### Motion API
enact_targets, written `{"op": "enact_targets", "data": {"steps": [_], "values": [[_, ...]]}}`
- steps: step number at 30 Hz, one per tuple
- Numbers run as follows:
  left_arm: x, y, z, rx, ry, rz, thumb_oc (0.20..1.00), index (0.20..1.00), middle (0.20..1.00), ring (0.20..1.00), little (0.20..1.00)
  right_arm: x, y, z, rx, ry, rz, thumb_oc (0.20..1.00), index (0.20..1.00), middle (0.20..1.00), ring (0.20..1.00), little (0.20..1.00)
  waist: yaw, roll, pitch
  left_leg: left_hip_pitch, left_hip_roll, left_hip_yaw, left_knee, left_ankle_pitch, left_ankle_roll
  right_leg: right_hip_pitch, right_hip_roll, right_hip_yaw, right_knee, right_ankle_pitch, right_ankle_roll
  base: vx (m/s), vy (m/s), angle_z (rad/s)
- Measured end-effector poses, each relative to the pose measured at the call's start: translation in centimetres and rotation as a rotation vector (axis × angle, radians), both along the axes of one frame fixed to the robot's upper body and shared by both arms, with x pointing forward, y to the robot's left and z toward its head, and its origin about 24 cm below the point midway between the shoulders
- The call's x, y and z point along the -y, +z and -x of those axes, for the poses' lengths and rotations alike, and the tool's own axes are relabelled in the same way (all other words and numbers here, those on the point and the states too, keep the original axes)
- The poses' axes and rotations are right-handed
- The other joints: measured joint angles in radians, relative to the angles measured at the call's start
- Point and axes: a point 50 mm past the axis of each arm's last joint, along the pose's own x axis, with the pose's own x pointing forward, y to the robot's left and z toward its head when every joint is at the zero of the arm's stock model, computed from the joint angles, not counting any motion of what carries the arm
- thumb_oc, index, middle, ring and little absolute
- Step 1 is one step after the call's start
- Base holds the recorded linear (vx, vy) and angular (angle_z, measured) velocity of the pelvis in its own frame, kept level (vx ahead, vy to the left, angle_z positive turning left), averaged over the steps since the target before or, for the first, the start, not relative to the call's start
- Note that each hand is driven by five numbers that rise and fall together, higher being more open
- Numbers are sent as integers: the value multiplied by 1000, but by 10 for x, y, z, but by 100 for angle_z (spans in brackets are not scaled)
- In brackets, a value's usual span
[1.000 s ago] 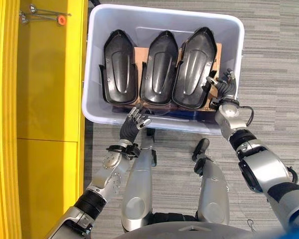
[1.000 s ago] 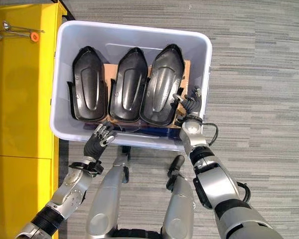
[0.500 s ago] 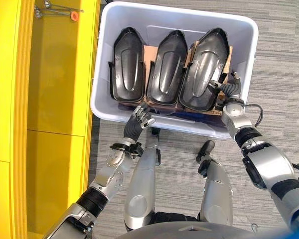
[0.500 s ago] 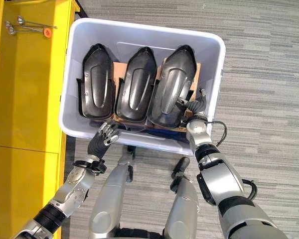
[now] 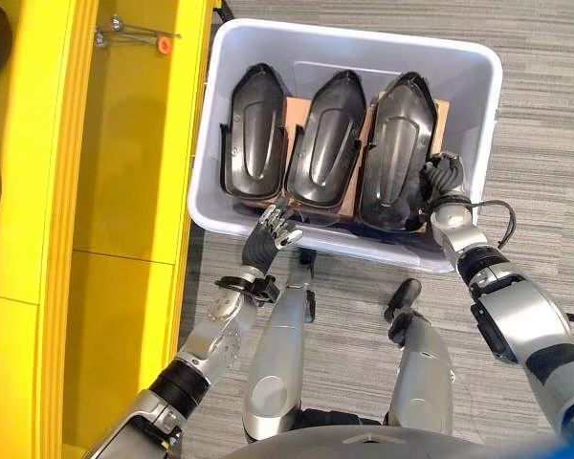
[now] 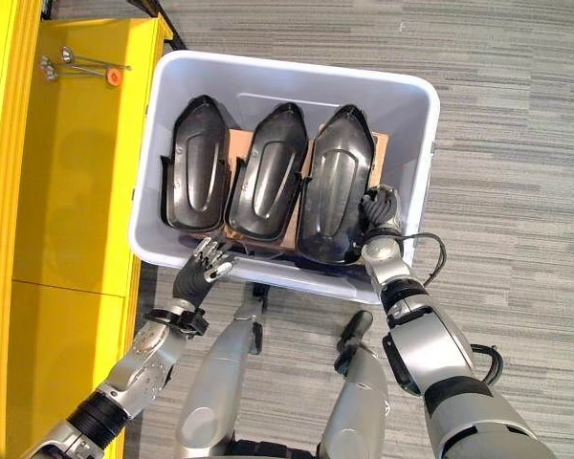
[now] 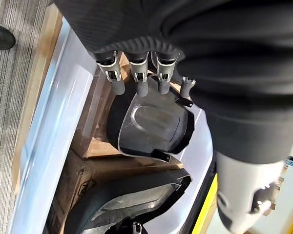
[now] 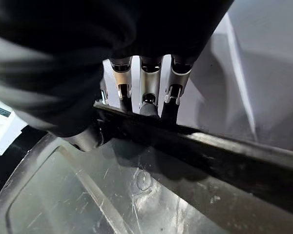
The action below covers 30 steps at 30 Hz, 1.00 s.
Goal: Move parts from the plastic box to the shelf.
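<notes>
Right robot hand (image 6: pixel 380 207) now down inside the plastic box (image 5: pixel 490 115), at the near right edge of the rightmost part (image 5: pixel 394 153); a second ago poised above that edge with fingers spread, half a second ago just dipping in. In the right wrist view, fingers (image 8: pixel 150 92) hooked over the part's black rim from the outside, thumb pressed on the inner side, so clamped on the rim. Judged as the grasp step, about complete, with the lift out of the box still to come.

Left robot hand (image 5: pixel 269 236) at the near wall of the box, fingers loosely apart and holding nothing. In the left wrist view, fingers (image 7: pixel 140 78) poised just above the near end of a black part (image 7: pixel 154 124), not touching it. Much the same posture as a second ago, only nearer to the box wall.

Whole view shifted since the earlier frames: box and yellow shelf (image 5: pixel 124 182) both further right in the picture, more of the shelf showing, so a camera move and not a move of the box. Three black parts upright side by side on cardboard (image 5: pixel 354 191) inside the box, none yet out. Leftmost part (image 5: pixel 254 134) and middle part (image 5: pixel 325 139) untouched.

Likely risk on lifting: a one-sided hold on the rim, so the part may tip or catch on its neighbour, which sits just beside it. Shelf surface beside the box bare apart from a small metal tool with an orange tip (image 5: pixel 132 33) at its far end and dark round objects at its far left edge
</notes>
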Motion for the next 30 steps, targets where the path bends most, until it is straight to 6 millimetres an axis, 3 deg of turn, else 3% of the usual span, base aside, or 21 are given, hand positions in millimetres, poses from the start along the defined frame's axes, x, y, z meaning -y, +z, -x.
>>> {"op": "enact_targets", "data": {"steps": [17, 25, 30], "values": [[-1, -1, 0, -3, -2, -2, 1000, 1000, 1000, 1000, 1000, 13, -7, 5, -32, -47, -22, 200, 200, 200, 200, 200, 8, -2, -1, 23, -6, -2, 2, 3, 4, 27, -2, -5, 1, -1, 3, -2, -1, 1], [-5, -1, 1, -5, 21, -1, 1000, 1000, 1000, 1000, 1000, -6, -18, 17, 25, 34, -135, 200, 200, 200, 200, 200, -17, -23, 5, 49, 0, 4, 0, 2, 4, 47, 4, 3, -2, 0, 3, -9, -9, -3], [-16, 1, -1, 3, 65, -2, 1000, 1000, 1000, 1000, 1000, -29, -1, 25, 155, 130, -224, 200, 200, 200, 200, 200, -42, -57, 22, 53, 14, 8, 0, 2, 2, 45, 19, 7, -9, 4, -3, -19, -25, -10]]}}
